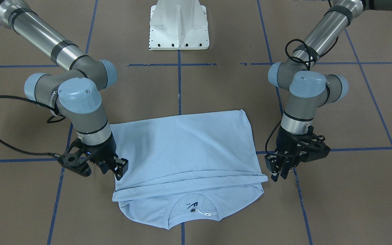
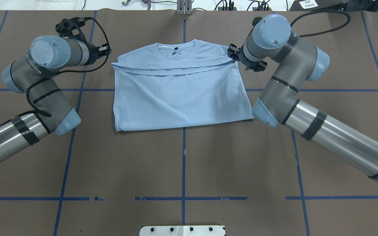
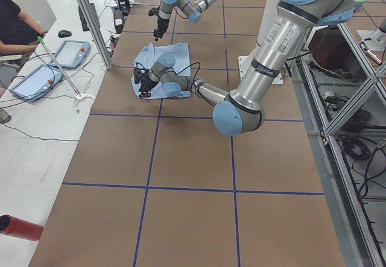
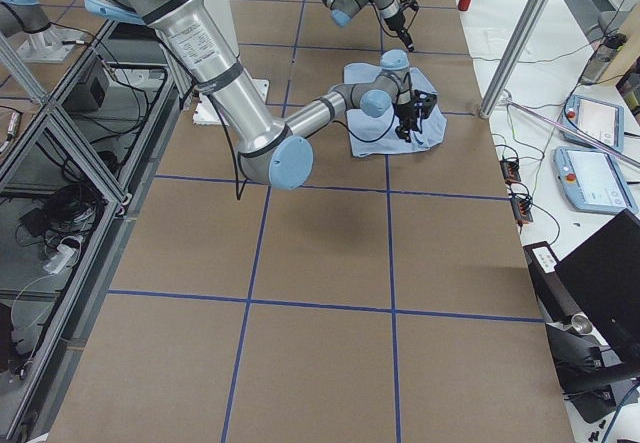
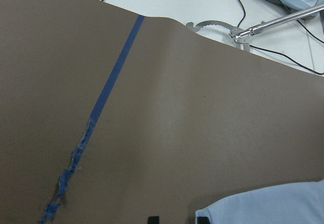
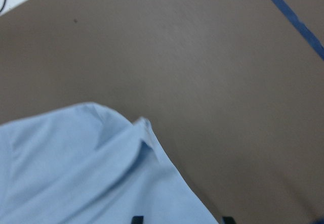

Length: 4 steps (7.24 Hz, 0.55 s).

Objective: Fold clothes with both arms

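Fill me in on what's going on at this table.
Two robot arms are folding a light blue T-shirt on the brown table. Its bottom half already lies folded up towards the collar, which is left uncovered. The right gripper sits at one side edge of the fold, and the left gripper is just off the opposite edge. Both have their jaws apart, and neither appears to hold cloth.

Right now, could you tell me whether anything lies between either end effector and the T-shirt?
Nothing visible does. The left end effector is just beside the folded edge of the T-shirt, with only bare table between them; the right end effector is at the opposite edge.
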Motion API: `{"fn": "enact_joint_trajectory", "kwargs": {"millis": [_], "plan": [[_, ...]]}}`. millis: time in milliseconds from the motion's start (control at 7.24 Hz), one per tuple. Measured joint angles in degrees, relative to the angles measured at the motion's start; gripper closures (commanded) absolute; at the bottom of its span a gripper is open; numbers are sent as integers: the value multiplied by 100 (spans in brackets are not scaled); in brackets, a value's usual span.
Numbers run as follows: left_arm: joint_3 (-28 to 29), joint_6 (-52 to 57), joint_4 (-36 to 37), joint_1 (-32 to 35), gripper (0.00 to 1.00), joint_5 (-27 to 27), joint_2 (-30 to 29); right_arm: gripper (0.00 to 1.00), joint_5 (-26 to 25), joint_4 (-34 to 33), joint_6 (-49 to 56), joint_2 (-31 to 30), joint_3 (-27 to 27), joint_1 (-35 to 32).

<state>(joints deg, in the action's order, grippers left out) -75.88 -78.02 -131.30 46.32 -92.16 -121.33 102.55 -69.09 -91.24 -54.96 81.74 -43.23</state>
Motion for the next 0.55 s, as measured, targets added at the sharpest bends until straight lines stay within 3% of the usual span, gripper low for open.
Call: {"fn": "enact_joint_trajectory", "kwargs": {"millis": [276, 552], "plan": [[-36, -6, -1, 0, 55, -6, 13, 35, 5, 14, -643, -917, 902, 453], [-118, -37, 45, -5, 55, -12, 15, 35, -8, 18, -833, -1466, 1364, 688]]}}
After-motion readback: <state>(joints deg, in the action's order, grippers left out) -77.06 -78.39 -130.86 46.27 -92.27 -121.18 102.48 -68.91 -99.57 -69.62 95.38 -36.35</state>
